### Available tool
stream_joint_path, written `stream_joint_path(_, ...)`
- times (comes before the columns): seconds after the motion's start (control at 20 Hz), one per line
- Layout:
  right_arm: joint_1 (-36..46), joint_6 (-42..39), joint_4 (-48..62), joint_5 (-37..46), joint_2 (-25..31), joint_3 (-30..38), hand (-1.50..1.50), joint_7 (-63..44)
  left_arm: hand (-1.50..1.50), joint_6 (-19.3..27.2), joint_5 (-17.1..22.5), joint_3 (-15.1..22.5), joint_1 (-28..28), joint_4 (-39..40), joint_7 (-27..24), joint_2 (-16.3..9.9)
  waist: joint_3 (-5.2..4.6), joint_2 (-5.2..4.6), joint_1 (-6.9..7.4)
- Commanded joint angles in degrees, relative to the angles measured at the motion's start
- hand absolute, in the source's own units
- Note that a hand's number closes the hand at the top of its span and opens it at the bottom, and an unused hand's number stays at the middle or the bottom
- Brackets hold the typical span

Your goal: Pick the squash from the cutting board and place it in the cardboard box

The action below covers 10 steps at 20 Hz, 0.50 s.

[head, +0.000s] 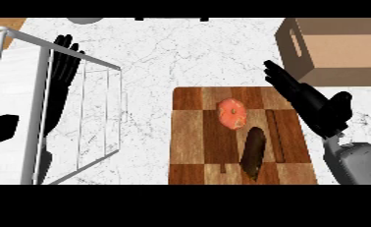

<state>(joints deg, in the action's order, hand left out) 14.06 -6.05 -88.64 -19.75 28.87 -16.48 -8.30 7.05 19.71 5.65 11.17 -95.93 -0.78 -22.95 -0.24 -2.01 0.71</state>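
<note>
On the wooden cutting board [190, 137] lie an orange squash [232, 113] and a dark vegetable [253, 152] — untouched. Right robot hand [316, 109] hovers beside them, fingers straight, below the cardboard box [337, 49]. Left robot hand [62, 69] rests open at left.

A white marble counter [188, 54] with grey veins fills the view. A wire rack [80, 118] stands at the left, and a wooden corner [10, 24] shows top left.
</note>
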Motion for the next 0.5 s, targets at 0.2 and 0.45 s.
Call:
stream_joint_path(0.2, -0.8, 11.1, 1.4, 10.2, -8.4, -4.9, -1.5, 0.6, 0.0, -0.8, -7.5, 8.6, -0.6, 2.7, 2.7, -1.6, 0.29, 1.81, -1.77)
stream_joint_path(0.45, 1.8, 15.2, 0.0, 31.7, 4.7, -8.7, -1.5, 5.6, 0.0, 0.7, -7.3, 8.2, -2.6, 4.0, 3.1, -0.4, -0.09, 2.31, -5.47)
